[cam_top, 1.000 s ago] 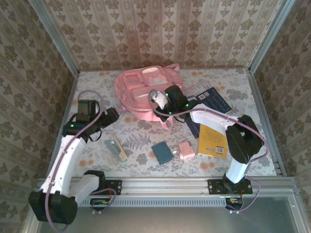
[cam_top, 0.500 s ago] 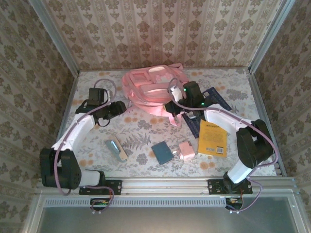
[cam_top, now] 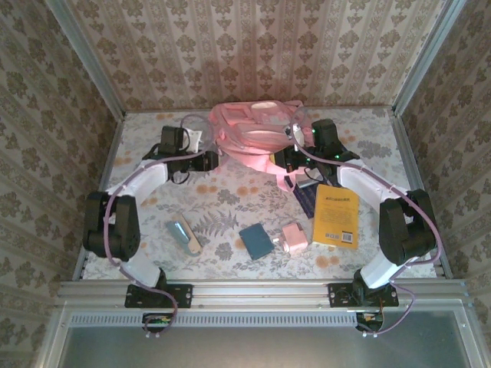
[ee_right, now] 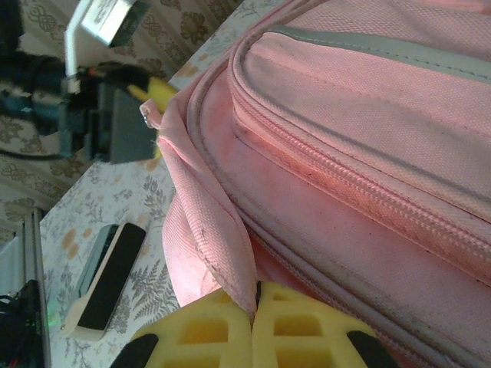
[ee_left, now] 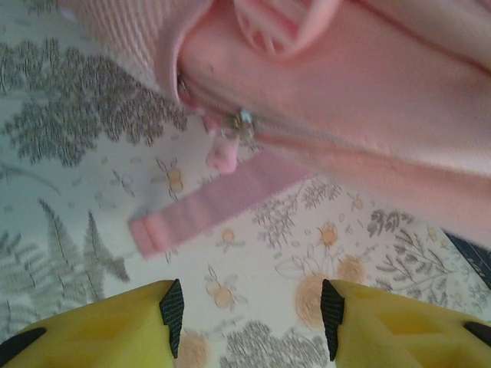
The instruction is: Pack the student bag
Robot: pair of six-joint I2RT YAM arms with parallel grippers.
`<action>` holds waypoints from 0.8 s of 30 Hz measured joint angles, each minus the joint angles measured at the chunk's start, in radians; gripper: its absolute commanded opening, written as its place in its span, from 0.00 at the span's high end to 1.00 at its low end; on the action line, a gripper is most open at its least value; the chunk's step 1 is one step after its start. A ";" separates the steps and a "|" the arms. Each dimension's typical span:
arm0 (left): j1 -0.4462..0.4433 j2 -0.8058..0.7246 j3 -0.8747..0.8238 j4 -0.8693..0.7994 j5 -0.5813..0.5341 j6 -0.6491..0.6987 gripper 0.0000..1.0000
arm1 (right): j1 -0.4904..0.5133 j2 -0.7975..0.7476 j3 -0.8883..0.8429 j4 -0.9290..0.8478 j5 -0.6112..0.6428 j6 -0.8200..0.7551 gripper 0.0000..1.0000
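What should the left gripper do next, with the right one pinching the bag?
Probably ease the left gripper forward to the zipper pull and close on it. Its jaws stand open over bare table, the pull hangs just ahead on the bag, and the right gripper pinches the bag's fabric, likely steadying it.

Soft, even indoor light; left wrist view blurred, shadows faint

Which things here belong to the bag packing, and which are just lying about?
In the job:
pink backpack
right claw, shut on its fabric
left claw, open by the zip

Lying about, possibly to be packed later:
yellow book
teal notebook
small pink box
flat gadget
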 measured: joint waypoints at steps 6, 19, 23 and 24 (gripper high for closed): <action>0.040 0.123 0.085 0.009 0.068 0.051 0.43 | -0.002 -0.001 -0.019 0.017 -0.024 0.004 1.00; 0.071 0.120 0.164 0.114 0.111 -0.161 0.28 | -0.005 -0.007 -0.047 0.048 -0.122 -0.002 1.00; 0.064 0.131 0.252 0.100 0.108 -0.269 0.28 | 0.013 -0.007 -0.048 0.025 -0.150 -0.069 1.00; 0.061 0.135 0.265 0.093 0.108 -0.285 0.28 | 0.019 -0.007 -0.048 0.018 -0.152 -0.082 1.00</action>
